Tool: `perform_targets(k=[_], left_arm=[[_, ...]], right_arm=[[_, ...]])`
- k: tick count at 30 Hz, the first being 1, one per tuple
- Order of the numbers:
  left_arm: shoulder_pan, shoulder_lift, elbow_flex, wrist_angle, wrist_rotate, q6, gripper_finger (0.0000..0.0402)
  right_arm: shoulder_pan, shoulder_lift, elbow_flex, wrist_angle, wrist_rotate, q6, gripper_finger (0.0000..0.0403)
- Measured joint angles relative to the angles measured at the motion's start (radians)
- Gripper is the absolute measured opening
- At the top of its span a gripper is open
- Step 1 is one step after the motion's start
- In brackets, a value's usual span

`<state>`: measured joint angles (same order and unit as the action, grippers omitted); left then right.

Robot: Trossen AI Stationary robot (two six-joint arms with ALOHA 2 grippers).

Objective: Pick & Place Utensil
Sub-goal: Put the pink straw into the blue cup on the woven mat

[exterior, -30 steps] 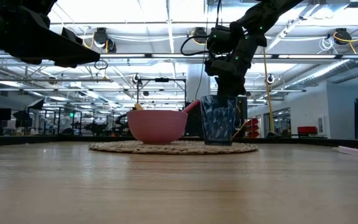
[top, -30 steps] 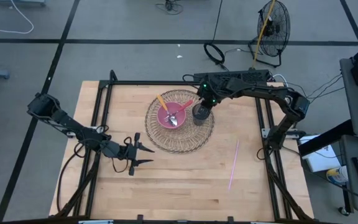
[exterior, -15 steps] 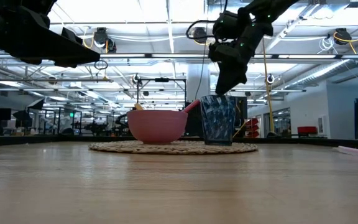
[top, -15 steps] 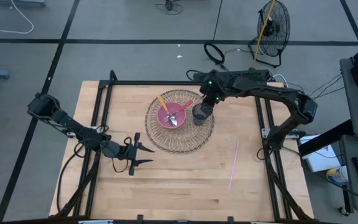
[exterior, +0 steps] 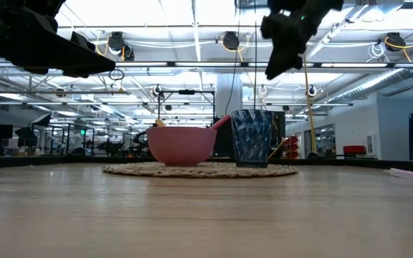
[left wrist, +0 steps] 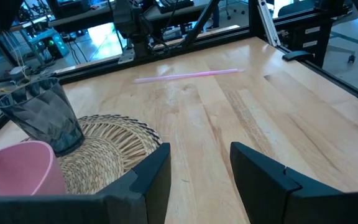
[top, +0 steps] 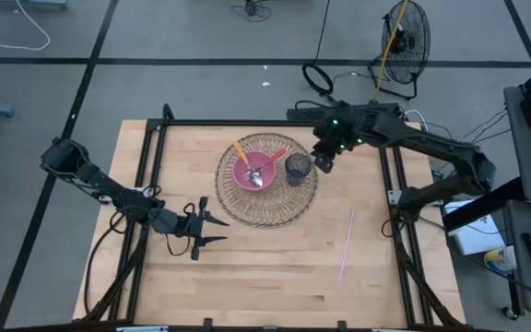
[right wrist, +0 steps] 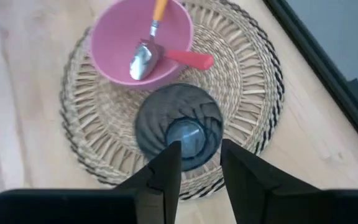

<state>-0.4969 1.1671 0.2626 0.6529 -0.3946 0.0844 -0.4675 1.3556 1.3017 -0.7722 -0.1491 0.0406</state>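
A pink bowl (top: 254, 170) (right wrist: 143, 40) stands on a round woven mat (top: 265, 207) (right wrist: 253, 74). In it lie a metal spoon (right wrist: 143, 59) with an orange handle and a red-handled utensil (right wrist: 188, 59), their handles leaning on the rim. A dark glass cup (top: 297, 167) (exterior: 252, 137) (right wrist: 179, 124) stands upright on the mat beside the bowl. My right gripper (top: 323, 163) (exterior: 277, 68) (right wrist: 199, 149) hovers open and empty, high above the cup's right side. My left gripper (top: 224, 231) (left wrist: 199, 155) waits open at the mat's near-left edge. A pink straw (top: 347, 243) (left wrist: 188, 75) lies flat on the table.
Black frame rails (top: 151, 175) run along the table's left, right and far sides. Bare wood (top: 275, 277) spreads across the near half, with only the straw on its right part. A floor fan (top: 404, 37) stands beyond the far edge.
My right gripper has risen from just above the cup and swung toward the table's right edge, ending well above the cup's rim. The cup, bowl and utensils have stayed where they were.
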Motion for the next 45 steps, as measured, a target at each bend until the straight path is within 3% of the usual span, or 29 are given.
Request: perform_targets(k=[9,18,28,33,38,45], left_arm=[[0.0,0.0,0.0,0.0,0.0,-0.001,0.017],[0.0,0.0,0.0,0.001,0.0,-0.002,0.017],[0.0,0.0,0.0,0.001,0.001,-0.016,0.017],[0.0,0.0,0.0,0.001,0.002,-0.013,0.017],[0.0,0.0,0.0,0.001,0.002,0.002,0.017],[0.0,0.0,0.0,0.001,0.003,0.008,0.017]], right_arm=[[0.137,-0.156,0.0,-0.144,0.141,0.134,0.0106],[0.341,-0.184,-0.043,-0.34,0.352,0.58,0.0107],[0.55,-0.183,-0.317,-0.337,0.352,1.004,0.0111],[0.635,-0.183,-0.446,-0.278,0.269,1.204,0.0115],[0.702,-0.183,-0.524,-0.196,0.203,1.327,0.0128],[0.753,-0.183,-0.547,-0.184,0.232,1.417,0.0158]])
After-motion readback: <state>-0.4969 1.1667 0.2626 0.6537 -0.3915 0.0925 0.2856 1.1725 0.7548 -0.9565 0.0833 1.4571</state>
